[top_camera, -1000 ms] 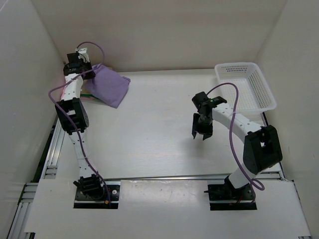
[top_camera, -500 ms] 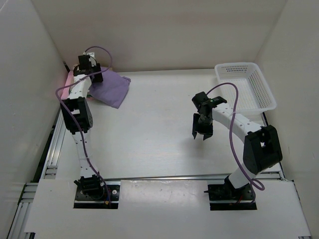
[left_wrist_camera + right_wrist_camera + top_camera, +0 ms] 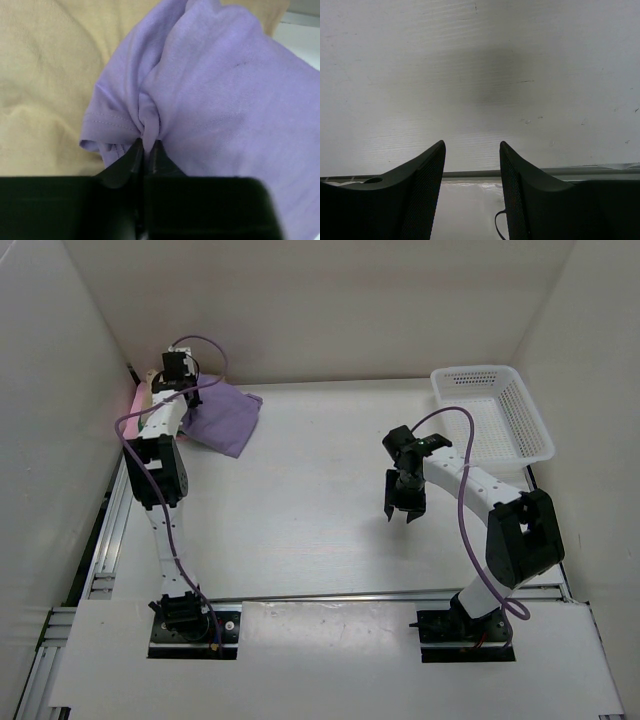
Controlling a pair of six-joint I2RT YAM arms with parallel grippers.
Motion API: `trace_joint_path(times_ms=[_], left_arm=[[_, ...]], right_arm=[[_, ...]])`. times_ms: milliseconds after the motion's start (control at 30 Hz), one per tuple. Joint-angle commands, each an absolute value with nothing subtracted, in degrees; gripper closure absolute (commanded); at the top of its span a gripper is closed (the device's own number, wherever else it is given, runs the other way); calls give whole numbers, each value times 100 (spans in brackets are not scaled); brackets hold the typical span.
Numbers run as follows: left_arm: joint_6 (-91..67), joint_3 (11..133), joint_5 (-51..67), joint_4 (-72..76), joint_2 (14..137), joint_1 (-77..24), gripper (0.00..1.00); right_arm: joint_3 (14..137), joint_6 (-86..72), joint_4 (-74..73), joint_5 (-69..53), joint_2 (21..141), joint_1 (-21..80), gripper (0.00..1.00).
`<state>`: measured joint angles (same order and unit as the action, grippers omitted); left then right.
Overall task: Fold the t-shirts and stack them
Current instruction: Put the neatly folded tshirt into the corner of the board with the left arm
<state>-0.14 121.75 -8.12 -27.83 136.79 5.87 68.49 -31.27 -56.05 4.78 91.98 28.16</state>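
A folded lavender t-shirt lies at the far left of the table. In the left wrist view the lavender t-shirt rests on a tan t-shirt. My left gripper is shut on a bunched fold at the lavender shirt's edge. From above, the left gripper sits at that shirt's far-left corner, and a sliver of pink t-shirt shows by the wall. My right gripper hangs open over bare table right of centre. Nothing is between the jaws of the right gripper.
A white mesh basket stands at the far right corner. Walls close in the table on the left, back and right. A metal rail runs along the table's near edge.
My left gripper opened, turned a little at about the same spot on the lavender shirt, and shut again on its edge. The right arm has barely moved.
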Motion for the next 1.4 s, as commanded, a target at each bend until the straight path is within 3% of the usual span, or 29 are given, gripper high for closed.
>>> trace_joint_path(times_ms=[0,200,267,300,367,600,900,1000,1133,1367], left_arm=[[0,12190,-1002,-2804,13288,571,90],[0,12128,-1071,-2918,13482,571,90],[0,12243,-1361,-2918,13562,571,48],[0,12313,-1423,-2918,13562,571,32],[0,12384,-1572,-2918,13562,571,16],[0,13499,-2443,-2918,13675,861,15],[0,13518,-2566,-2918,13474,923,13],[0,12948,-2024,-2918,13062,976,13],[0,12437,-338,-2918,12612,976,13],[0,12779,-639,-2918,13445,817,14]], right_arm=[[7040,-3085,-5739,536,9211,2839,48],[7040,-3085,-5739,536,9158,2839,48],[7040,-3085,-5739,536,9158,2839,48],[7040,-3085,-5739,536,9158,2839,48],[7040,-3085,-5739,536,9158,2839,48],[6970,-3085,-5687,536,9105,2839,48],[6549,-3252,-5380,589,8561,2839,48],[6373,-3305,-5230,642,8263,2839,48],[5986,-3489,-4818,703,7805,2839,48],[5591,-3490,-4605,650,7682,2839,48]])
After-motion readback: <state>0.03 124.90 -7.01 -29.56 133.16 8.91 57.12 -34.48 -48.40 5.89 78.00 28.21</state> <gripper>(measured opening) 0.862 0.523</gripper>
